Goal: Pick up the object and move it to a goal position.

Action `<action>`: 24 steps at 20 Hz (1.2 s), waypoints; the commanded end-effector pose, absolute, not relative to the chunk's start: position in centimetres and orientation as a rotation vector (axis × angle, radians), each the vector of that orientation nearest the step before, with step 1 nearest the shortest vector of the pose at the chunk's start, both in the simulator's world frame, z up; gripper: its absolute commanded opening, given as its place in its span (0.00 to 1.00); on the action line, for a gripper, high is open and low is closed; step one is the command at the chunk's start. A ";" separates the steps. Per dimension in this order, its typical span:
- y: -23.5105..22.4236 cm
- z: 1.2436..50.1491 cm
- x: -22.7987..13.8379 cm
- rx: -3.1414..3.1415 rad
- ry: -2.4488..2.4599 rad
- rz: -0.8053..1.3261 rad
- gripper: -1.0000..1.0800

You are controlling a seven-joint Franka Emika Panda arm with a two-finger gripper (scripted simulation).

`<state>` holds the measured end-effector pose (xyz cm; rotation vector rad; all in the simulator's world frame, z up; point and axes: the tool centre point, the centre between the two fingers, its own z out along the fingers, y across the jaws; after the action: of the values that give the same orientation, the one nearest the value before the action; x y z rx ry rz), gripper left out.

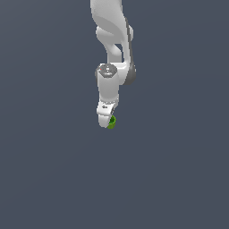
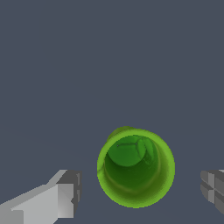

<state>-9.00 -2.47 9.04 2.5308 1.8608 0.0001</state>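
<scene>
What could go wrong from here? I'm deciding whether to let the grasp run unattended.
1. In the wrist view the green cup sits between the fingers but nearer one than the other, with gaps on both sides; closing may push it sideways before it is pinched.
2. Its wall is round and open-topped, so the pads could slip and the cup could tilt or pop out.
3. In the exterior view the gripper hides part of the cup, so contact cannot be confirmed there.

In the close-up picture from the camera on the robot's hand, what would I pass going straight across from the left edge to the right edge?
Pale grey finger → gap of bare grey floor → green cup-like object with its dark hollow → another gap → darker ridged finger. Neither finger touches the object.
</scene>
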 end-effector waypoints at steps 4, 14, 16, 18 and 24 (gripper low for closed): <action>-2.4 7.4 -9.1 2.529 1.864 0.000 0.96; -2.4 4.3 -9.1 2.526 1.868 -0.001 0.96; -2.4 4.2 -9.1 2.526 1.868 -0.001 0.00; -2.4 4.2 -9.1 2.526 1.868 -0.001 0.00; -2.4 4.2 -9.1 2.526 1.868 -0.001 0.00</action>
<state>-9.02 -2.48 4.35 2.5253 1.8658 0.0023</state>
